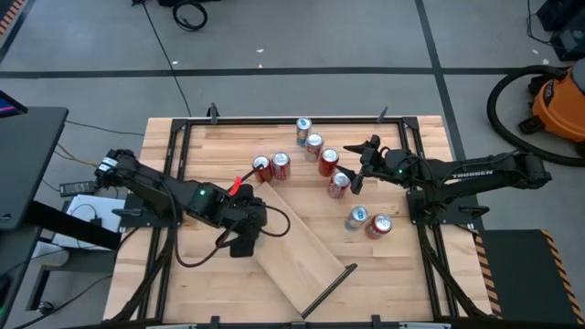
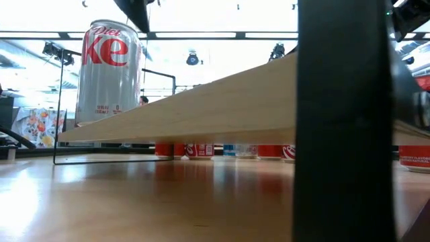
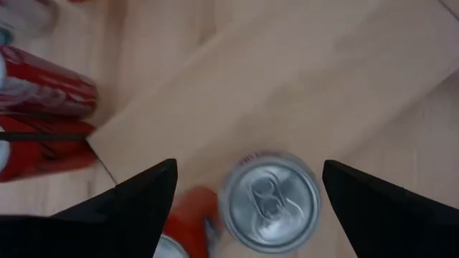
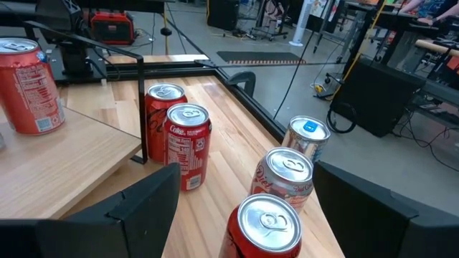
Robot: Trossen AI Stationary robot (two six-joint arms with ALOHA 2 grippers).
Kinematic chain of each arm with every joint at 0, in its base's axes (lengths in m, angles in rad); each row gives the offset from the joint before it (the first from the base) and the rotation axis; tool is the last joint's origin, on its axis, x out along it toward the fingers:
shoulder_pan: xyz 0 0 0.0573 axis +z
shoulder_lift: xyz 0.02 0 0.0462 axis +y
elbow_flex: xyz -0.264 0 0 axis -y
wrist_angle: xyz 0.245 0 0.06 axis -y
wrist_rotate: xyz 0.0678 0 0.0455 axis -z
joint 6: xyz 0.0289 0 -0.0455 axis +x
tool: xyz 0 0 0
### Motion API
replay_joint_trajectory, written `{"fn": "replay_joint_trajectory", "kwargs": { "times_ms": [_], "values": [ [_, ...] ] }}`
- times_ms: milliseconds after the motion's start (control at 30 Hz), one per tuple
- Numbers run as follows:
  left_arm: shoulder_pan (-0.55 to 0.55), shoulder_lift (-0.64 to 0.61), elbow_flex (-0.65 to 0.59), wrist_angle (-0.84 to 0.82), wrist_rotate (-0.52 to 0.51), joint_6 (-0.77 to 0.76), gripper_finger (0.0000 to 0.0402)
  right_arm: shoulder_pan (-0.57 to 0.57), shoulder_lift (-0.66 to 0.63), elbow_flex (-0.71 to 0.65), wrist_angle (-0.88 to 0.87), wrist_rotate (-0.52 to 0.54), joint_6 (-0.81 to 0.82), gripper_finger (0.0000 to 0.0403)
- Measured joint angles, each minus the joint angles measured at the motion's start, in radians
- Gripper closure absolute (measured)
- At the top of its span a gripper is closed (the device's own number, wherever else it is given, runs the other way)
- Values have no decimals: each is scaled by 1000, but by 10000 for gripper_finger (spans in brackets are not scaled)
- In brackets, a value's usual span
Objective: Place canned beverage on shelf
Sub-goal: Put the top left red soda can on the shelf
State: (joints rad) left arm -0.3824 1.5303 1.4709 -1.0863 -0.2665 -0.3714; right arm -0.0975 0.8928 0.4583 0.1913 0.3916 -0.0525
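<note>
Shelf [image 1: 297, 253] carries a silver can [image 3: 271, 210] at its edge, left pincer [image 3: 244, 208] spread above it.

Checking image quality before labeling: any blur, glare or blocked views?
Left wrist view: soft, silver can top blurred. Low view: dark upright blocks the right; bright ceiling lights wash out behind the Diet Coke can. High and right wrist views: sharp, evenly lit.

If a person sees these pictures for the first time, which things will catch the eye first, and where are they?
The long pale shelf lies diagonally across the middle of the table. The left gripper hangs open above a silver Diet Coke can standing on the shelf's left side, the fingers wide of it. A loose row of red and silver cans runs along the table's far and right parts, where the right gripper hovers open over them.
</note>
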Motion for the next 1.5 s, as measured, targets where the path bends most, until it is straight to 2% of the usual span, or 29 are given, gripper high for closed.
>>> {"fn": "replay_joint_trajectory", "kwargs": {
  "times_ms": [233,500,867,1033,1333,1500],
  "values": [
    [42,3,8,11,-48,-18,42,0,0,0,1,0,0,76],
    [127,8,8,60,-49,-19,42,0,0,0,3,0,0,76],
    [264,27,8,154,-36,53,42,0,0,0,17,0,-3,76],
    [352,63,14,161,20,112,42,0,0,0,18,0,-3,76],
    [468,192,126,106,46,302,42,0,4,0,25,6,-11,76],
    [556,245,212,63,46,354,42,0,4,0,24,8,-19,76]
  ]
}}
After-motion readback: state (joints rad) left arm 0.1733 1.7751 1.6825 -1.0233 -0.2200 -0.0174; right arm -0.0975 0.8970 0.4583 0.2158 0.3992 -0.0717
